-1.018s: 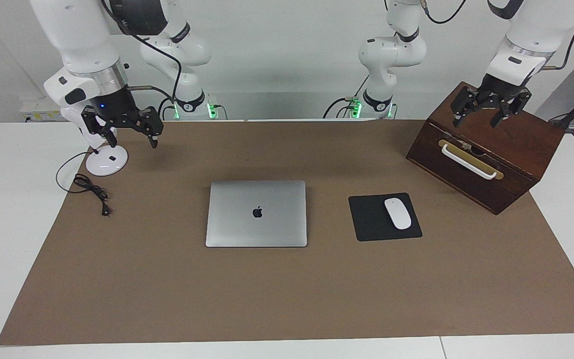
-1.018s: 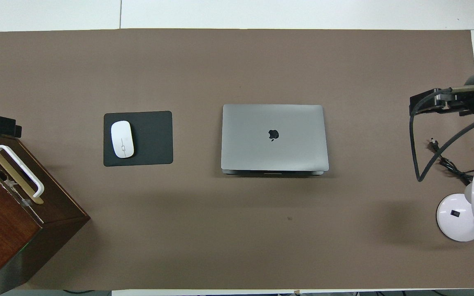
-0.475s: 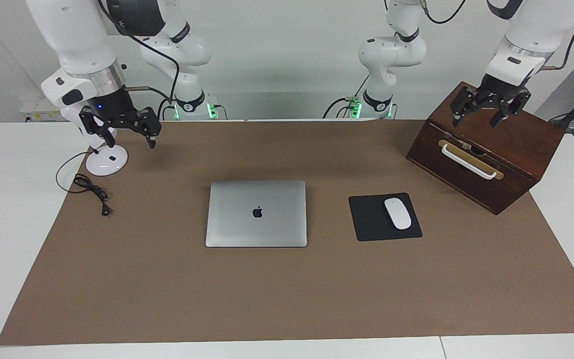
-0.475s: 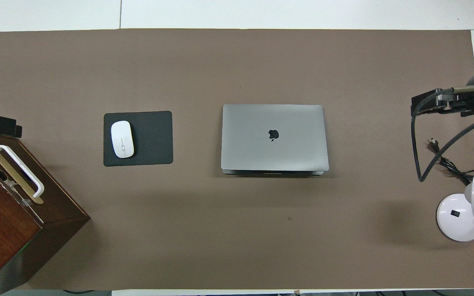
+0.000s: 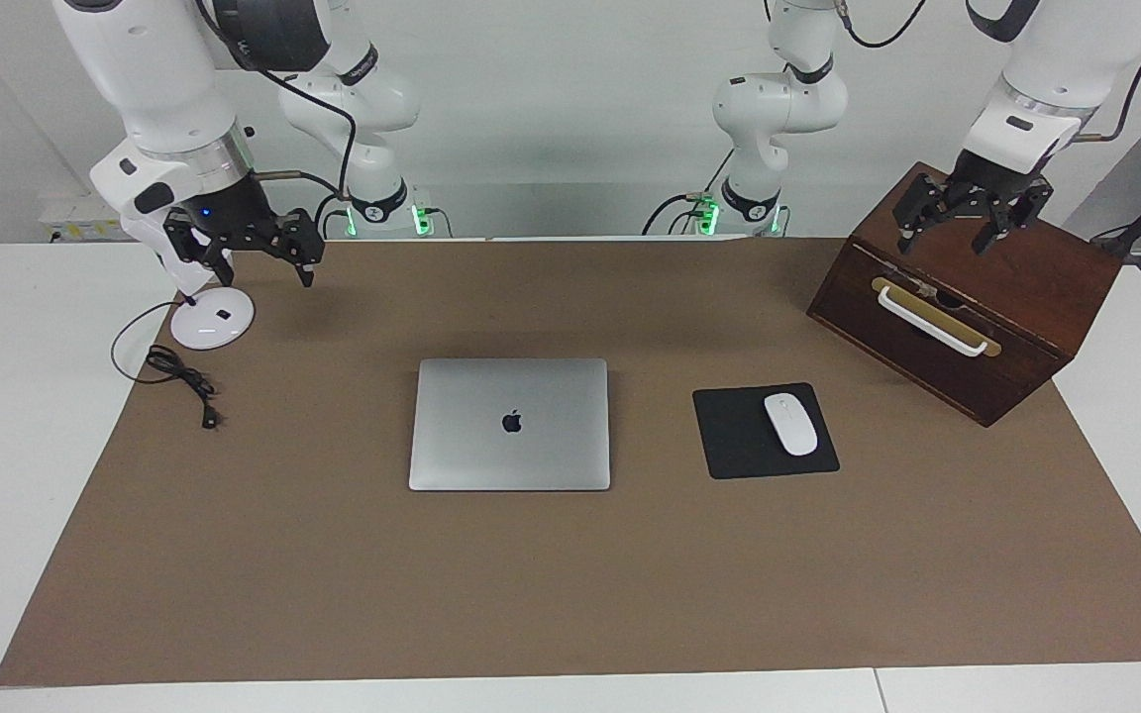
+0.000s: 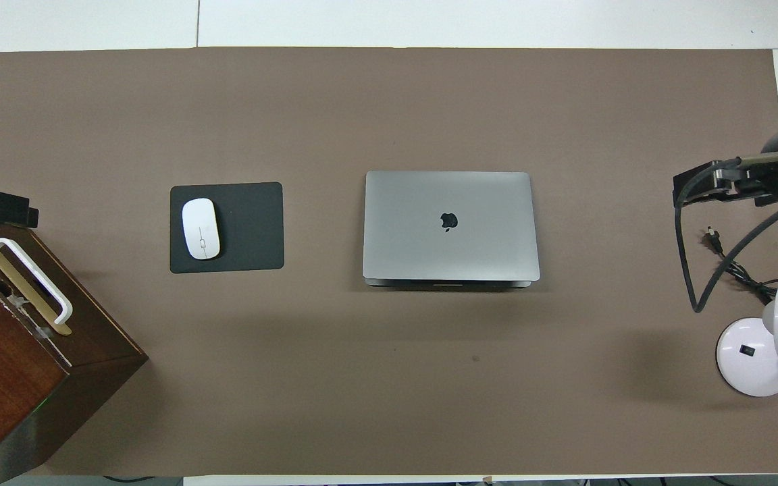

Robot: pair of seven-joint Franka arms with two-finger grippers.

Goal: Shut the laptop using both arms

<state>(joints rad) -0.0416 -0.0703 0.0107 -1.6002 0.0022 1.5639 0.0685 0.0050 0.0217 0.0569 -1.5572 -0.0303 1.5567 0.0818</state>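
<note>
The silver-grey laptop (image 5: pixel 509 424) (image 6: pixel 450 226) lies flat in the middle of the brown mat with its lid down and the apple logo facing up. Nothing touches it. My right gripper (image 5: pixel 263 265) hangs open in the air over the mat's corner at the right arm's end, beside the lamp base, well away from the laptop. My left gripper (image 5: pixel 944 236) hangs open over the top of the wooden box at the left arm's end. Neither gripper holds anything.
A dark wooden box (image 5: pixel 967 297) with a white handle stands at the left arm's end. A black mouse pad (image 5: pixel 744 446) with a white mouse (image 5: pixel 790 424) lies beside the laptop. A white lamp base (image 5: pixel 211 319) and black cable (image 5: pixel 179 376) sit at the right arm's end.
My right gripper has sunk a little and shifted slightly; my left gripper has stayed in place. The laptop has not moved.
</note>
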